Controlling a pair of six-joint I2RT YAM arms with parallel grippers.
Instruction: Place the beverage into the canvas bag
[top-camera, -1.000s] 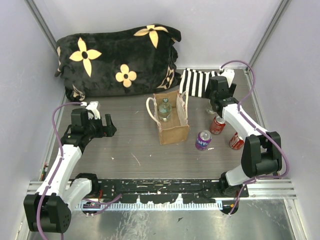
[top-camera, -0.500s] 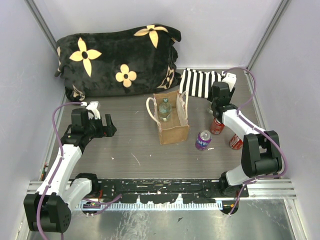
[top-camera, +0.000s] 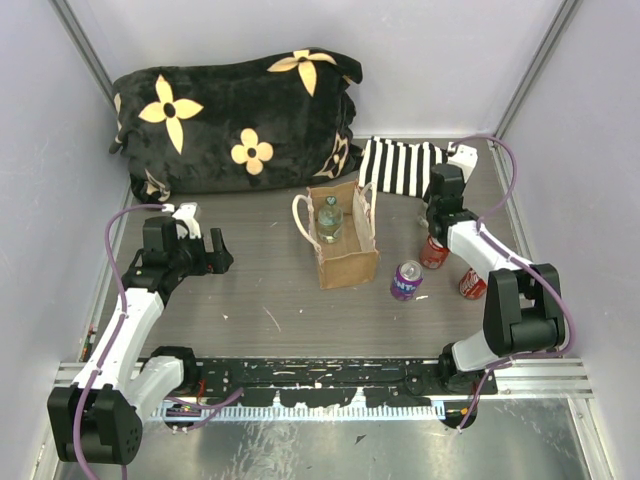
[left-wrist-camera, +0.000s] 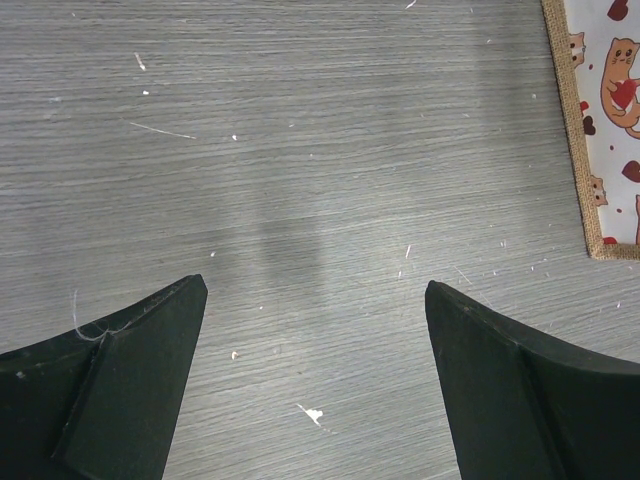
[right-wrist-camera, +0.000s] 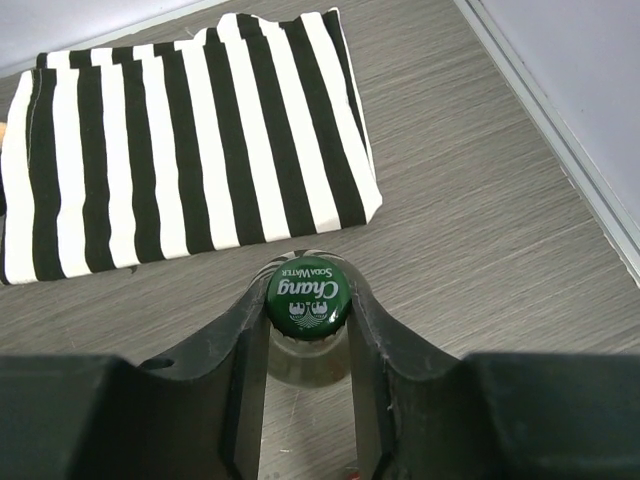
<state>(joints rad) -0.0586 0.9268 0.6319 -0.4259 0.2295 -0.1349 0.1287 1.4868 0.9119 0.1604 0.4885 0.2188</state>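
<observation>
The beverage, a glass bottle with a green "Chang Soda Water" cap (right-wrist-camera: 308, 298), stands upright on the table just in front of the striped fabric. My right gripper (right-wrist-camera: 308, 292) is shut on its neck, one finger on each side just under the cap. From above, the right gripper (top-camera: 438, 215) covers this bottle. The canvas bag (top-camera: 346, 250) stands open at the table's middle with a clear bottle (top-camera: 329, 218) inside. My left gripper (top-camera: 214, 250) hovers open well to the left of the bag. Its wrist view shows bare table and the bag's burlap edge (left-wrist-camera: 574, 130).
A black-and-white striped fabric piece (top-camera: 398, 165) lies behind the right gripper. A red can (top-camera: 434, 250), a purple can (top-camera: 406, 280) and another red can (top-camera: 472, 283) stand right of the bag. A black flowered cushion (top-camera: 235, 120) fills the back left.
The right gripper shifted slightly right and its fingers closed from wide apart onto the bottle's neck. The left arm has not moved.
</observation>
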